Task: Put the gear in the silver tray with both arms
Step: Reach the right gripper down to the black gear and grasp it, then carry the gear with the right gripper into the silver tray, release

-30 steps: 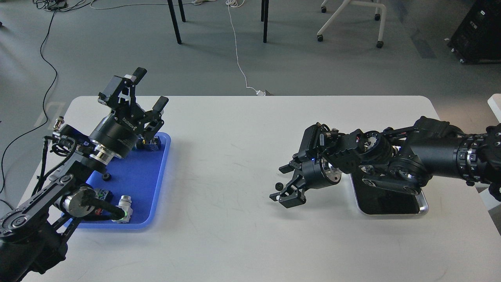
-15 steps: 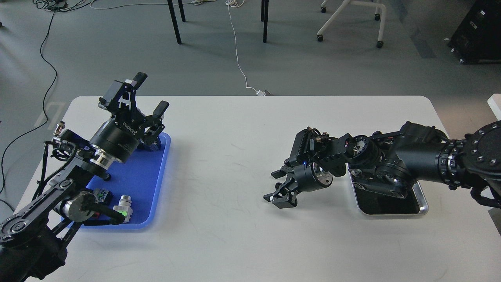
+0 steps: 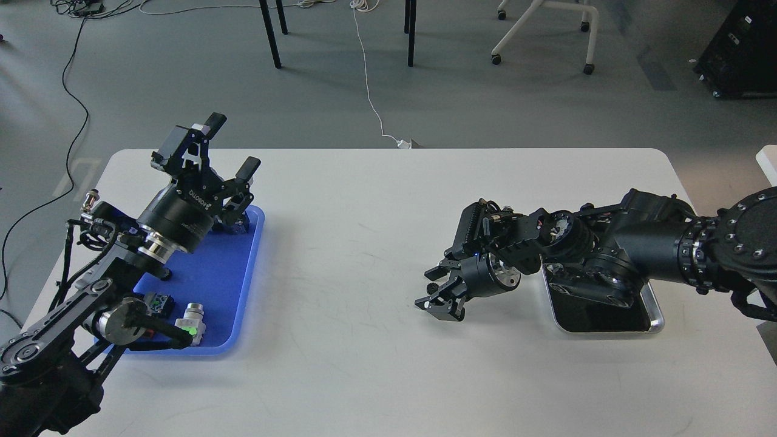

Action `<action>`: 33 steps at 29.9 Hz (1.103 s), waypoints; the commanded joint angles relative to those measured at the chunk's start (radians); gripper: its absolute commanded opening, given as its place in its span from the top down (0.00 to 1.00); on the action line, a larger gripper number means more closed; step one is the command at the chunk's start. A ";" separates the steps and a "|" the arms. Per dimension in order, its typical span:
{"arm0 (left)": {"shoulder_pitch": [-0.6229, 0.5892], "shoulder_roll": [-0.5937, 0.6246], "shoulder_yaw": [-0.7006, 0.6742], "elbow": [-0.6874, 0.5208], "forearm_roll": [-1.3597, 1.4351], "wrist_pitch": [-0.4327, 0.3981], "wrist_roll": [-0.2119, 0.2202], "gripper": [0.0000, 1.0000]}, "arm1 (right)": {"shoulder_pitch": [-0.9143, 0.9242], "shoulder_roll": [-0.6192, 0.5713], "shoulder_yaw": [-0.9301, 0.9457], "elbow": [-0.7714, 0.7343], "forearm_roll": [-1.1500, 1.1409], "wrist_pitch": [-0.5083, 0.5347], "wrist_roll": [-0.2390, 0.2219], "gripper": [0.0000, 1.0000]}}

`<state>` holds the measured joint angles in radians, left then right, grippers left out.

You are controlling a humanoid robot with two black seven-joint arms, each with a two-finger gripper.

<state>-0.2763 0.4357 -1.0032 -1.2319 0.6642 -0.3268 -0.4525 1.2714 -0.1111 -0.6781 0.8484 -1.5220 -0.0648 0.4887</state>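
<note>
Blocking much of the silver tray [image 3: 649,325] at right is our right arm; its gripper [image 3: 434,288], fingers apart, straddles a tiny dark gear [image 3: 431,287], barely readable. Left gripper [image 3: 227,145] hangs spread over the blue tray [image 3: 240,291]. White table [image 3: 376,364], grey floor.

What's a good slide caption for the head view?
Right gripper open around small black gear on white table, silver tray behind; left gripper open above blue tray.

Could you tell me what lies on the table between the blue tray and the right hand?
Bare white table only, in the head view, from blue tray to right hand.
</note>
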 commanded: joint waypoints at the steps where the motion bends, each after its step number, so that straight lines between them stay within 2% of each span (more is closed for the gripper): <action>1: 0.000 0.000 0.000 0.000 0.000 0.000 0.000 0.02 | 0.000 0.004 0.000 -0.008 0.000 0.000 0.000 0.56; 6: -0.001 0.002 0.000 0.000 0.000 0.000 0.000 0.02 | 0.000 0.002 0.000 -0.006 0.000 0.002 0.000 0.79; 8: 0.000 0.002 0.000 0.000 0.000 0.000 0.000 0.02 | 0.002 0.002 0.000 -0.006 0.000 0.002 0.000 0.85; 12: -0.001 0.002 0.000 0.000 0.000 0.000 0.000 0.02 | 0.009 -0.002 -0.001 -0.006 0.000 0.002 0.000 0.88; 23: 0.000 0.002 -0.002 0.000 0.000 0.000 0.000 0.02 | 0.026 -0.012 -0.009 -0.005 0.003 0.000 0.000 0.88; 27: -0.001 0.002 -0.003 0.000 0.000 0.000 0.002 0.02 | 0.077 -0.061 -0.006 0.004 0.006 0.000 0.000 0.88; 33: -0.001 -0.006 -0.003 0.000 0.000 0.000 0.003 0.02 | 0.173 -0.214 -0.012 0.064 0.002 0.005 0.000 0.88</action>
<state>-0.2771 0.4354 -1.0076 -1.2318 0.6645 -0.3269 -0.4501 1.4022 -0.2481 -0.6853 0.8778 -1.5156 -0.0643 0.4886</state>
